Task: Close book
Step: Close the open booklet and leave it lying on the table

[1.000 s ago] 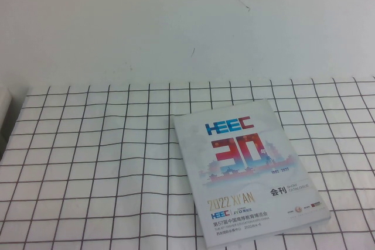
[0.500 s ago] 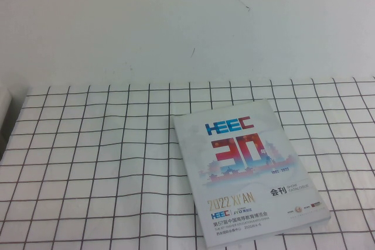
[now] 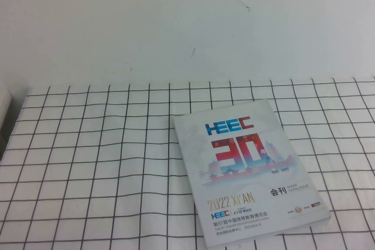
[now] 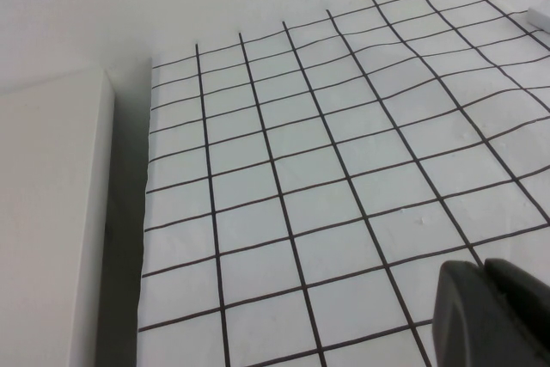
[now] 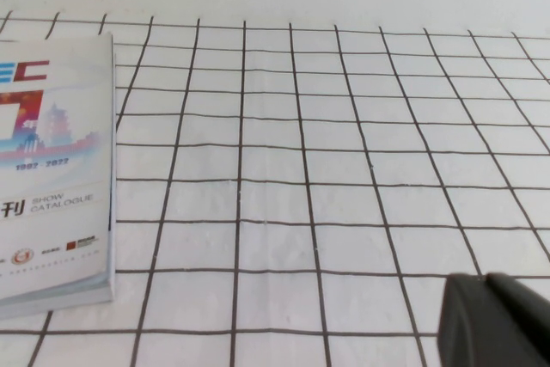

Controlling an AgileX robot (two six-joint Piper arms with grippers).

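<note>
1. Book [image 3: 249,171] is shut and lies flat, front cover up, on the checked cloth [image 3: 88,162]. In the high view it sits at about 4 o'clock from centre.
2. Its long axis runs roughly 11 to 5 o'clock. Cover text reads upright from the robot's side.
3. Book's near short edge lies close to the high view's 6 o'clock border. Its far short edge sits a few grid rows inside the cloth's far edge.
4. In the right wrist view the book's [image 5: 51,169] long edge shows the page block stacked square and resting on the cloth.
5. Room: a wide run of open cloth at the book's 9 o'clock, a narrower strip at its 3 o'clock. Past the cloth's 12 o'clock edge is a bare white wall [image 3: 176,27].
6. Left gripper [image 4: 491,315] is over the cloth, near the cloth's side edge and a white block [image 4: 51,212] beside it. Jaws: cannot tell.
7. Right gripper [image 5: 494,320] is over open cloth, well apart from the book's long edge. Jaws: cannot tell.
8. Neither gripper shows in the high view.
</note>
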